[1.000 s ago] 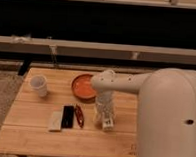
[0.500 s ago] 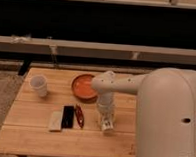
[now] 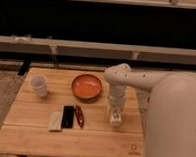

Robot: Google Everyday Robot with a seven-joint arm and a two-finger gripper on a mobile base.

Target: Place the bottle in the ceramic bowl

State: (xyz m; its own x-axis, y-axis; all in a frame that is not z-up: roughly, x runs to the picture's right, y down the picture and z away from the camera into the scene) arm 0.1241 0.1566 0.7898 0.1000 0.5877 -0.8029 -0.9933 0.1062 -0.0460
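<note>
While the claw (image 3: 115,113) stays low at the bottle (image 3: 116,119) near the ceramic bowl (image 3: 87,86), its grip cannot be told.

I have a single view to work from. It looks down at a slant from high on the near side of the wooden table (image 3: 38,134), facing the dark wall (image 3: 95,22) behind it, far enough back that the whole tabletop fits. The robot's arm (image 3: 141,83) crowds the right edge, close to the lens. The gripper (image 3: 115,111) hangs low over the table, right of centre.
</note>
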